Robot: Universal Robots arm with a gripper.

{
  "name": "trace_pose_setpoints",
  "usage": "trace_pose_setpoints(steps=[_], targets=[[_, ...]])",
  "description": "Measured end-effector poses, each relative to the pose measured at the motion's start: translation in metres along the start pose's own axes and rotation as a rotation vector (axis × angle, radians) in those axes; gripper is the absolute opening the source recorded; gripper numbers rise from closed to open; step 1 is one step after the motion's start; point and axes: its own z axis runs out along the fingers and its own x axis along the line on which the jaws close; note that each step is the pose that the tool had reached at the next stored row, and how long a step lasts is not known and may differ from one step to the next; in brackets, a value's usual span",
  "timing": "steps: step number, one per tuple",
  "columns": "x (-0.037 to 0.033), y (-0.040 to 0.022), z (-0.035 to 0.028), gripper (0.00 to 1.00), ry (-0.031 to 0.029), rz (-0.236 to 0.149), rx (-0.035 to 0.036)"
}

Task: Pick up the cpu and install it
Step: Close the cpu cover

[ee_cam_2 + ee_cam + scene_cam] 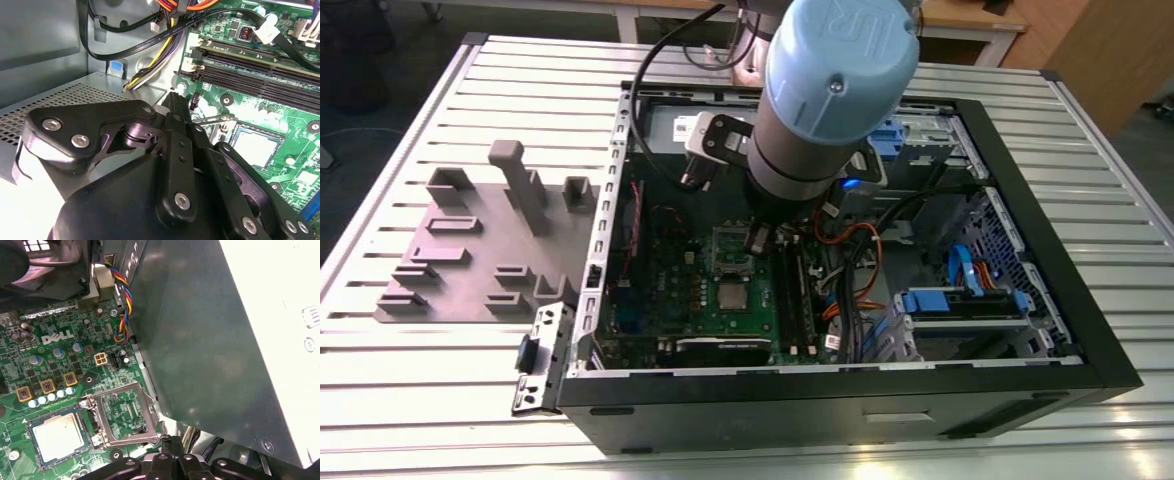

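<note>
While the small flat silvery-grey cpu (57, 437) sits on the green circuit board (75, 360), my black gripper (172, 100), closed and empty, hangs beside the open metal frame (127, 412); a bump could skew the chip.

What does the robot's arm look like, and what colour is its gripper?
The arm is a fat grey tube with a round light-blue cap on its joint, and a black cable loops beside it. The gripper is matte black, built from flat linked bars pinned with shiny silver screws.
</note>
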Motion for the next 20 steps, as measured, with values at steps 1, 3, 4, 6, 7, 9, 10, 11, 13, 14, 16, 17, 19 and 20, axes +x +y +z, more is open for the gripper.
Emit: trace_pose_setpoints(steps=[1,3,4,6,7,9,10,11,13,14,16,17,19,20], targets=[[0.0,0.0002,-0.0003,0.11,0.0012,0.0,0.0003],[-0.0001,0.0006,-0.0009,0.11,0.0034,0.0,0.0011],[-0.0002,0.0009,-0.0012,0.11,0.004,0.0,0.0014],[-0.0004,0.0011,-0.002,0.11,0.0053,0.0,0.0019],[-0.0005,0.0013,-0.0025,0.11,0.0059,0.0,0.0021],[-0.0008,0.0016,-0.0036,0.11,0.0071,0.0,0.0025],[-0.001,0.0017,-0.004,0.11,0.0078,0.0,0.0028],[-0.001,0.0019,-0.0042,0.11,0.0083,0.0,0.0031],[-0.0011,0.0021,-0.0047,0.11,0.0106,0.0,0.0039],[-0.0011,0.0023,-0.005,0.11,0.0118,0.0,0.0043],[-0.0013,0.0025,-0.0056,0.11,0.014,0.0,0.0051],[-0.0014,0.0027,-0.0059,0.11,0.0151,0.0,0.0055],[-0.0016,0.0029,-0.0066,0.11,0.0167,0.0,0.0062],[-0.0017,0.003,-0.007,0.11,0.0176,0.0,0.0065]])
